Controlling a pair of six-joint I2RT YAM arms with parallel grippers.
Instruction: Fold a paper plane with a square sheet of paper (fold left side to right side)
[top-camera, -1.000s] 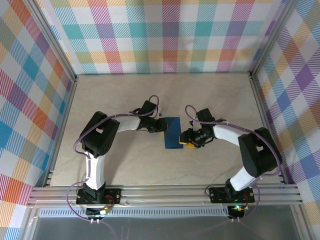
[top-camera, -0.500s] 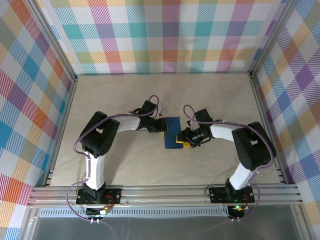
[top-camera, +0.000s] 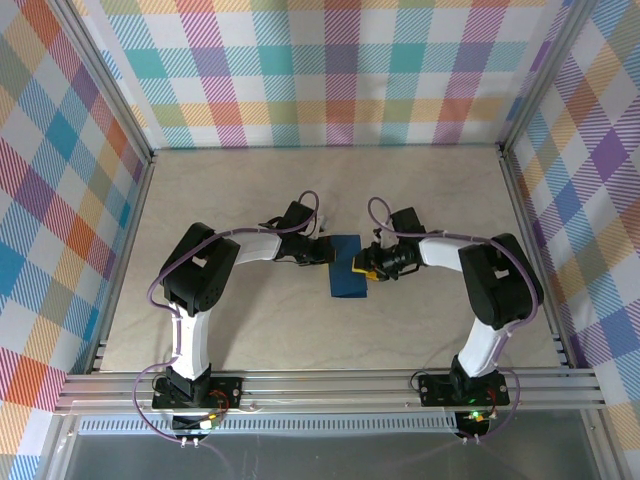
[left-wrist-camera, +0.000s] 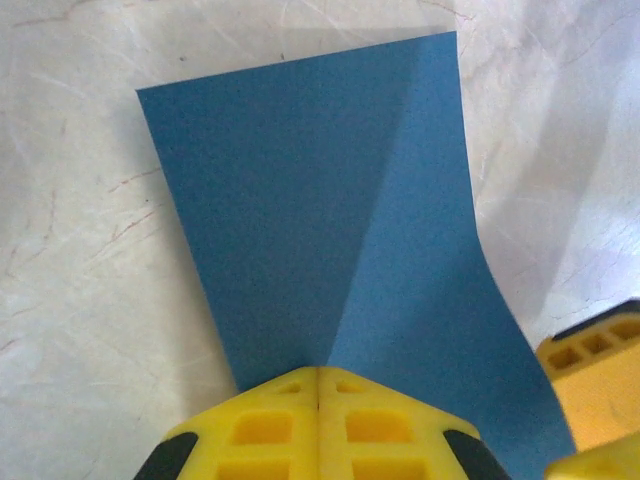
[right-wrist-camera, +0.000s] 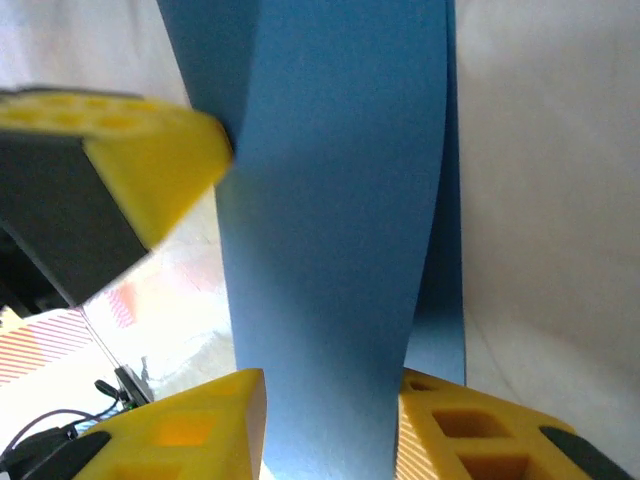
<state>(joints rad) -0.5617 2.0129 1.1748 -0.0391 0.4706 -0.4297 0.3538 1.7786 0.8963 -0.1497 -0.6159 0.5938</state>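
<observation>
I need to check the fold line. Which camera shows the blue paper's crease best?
Left wrist: the paper is large and sharp, its slanting crease plain. Top external shows it as a small blue rectangle, with no crease to make out; right wrist shows a blurred, curling strip.

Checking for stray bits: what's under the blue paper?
Beneath its lifted flap, another layer of the blue paper shows. The table under that is covered, so unseen.

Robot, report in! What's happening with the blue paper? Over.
Left fingers shut, tips on blue paper. Right fingers apart, astride its raised edge. Nothing in the way.
</observation>
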